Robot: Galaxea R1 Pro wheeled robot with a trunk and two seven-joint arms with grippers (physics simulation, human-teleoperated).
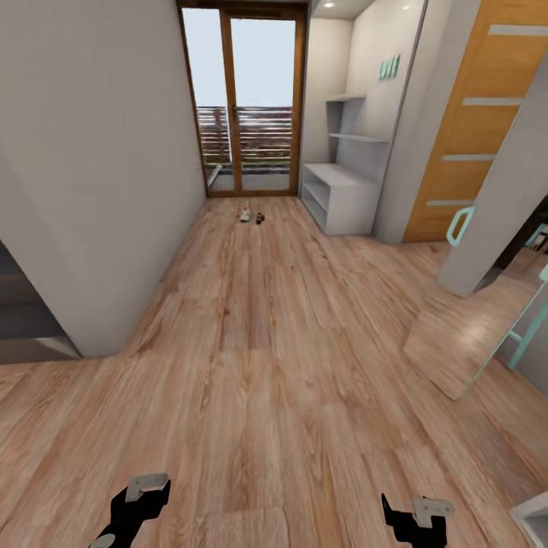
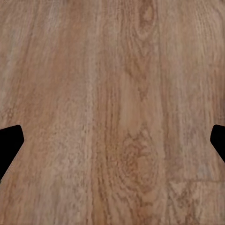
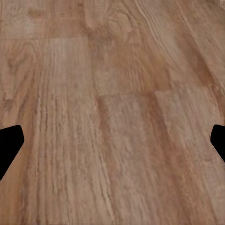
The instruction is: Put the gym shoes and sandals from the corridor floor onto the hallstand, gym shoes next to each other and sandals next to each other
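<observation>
Far down the corridor floor (image 1: 259, 335), near the glass door, lie the gym shoes (image 1: 245, 215) as a small white shape. The dark brown sandals (image 1: 260, 218) lie just right of them. Both are too small to count. The light grey hallstand (image 1: 339, 199) stands against the right wall beyond them, its bench top and shelves bare. My left gripper (image 1: 137, 498) and right gripper (image 1: 415, 519) hang low at the near edge, far from the shoes. In the wrist views, the left gripper (image 2: 112, 145) and the right gripper (image 3: 112, 145) are open over bare planks.
A white wall corner (image 1: 99, 228) juts in at the left. A glass balcony door (image 1: 247, 106) closes the far end. On the right are a wooden door (image 1: 472, 129), a flat glass tabletop (image 1: 457, 335) and teal chair frames (image 1: 533, 320).
</observation>
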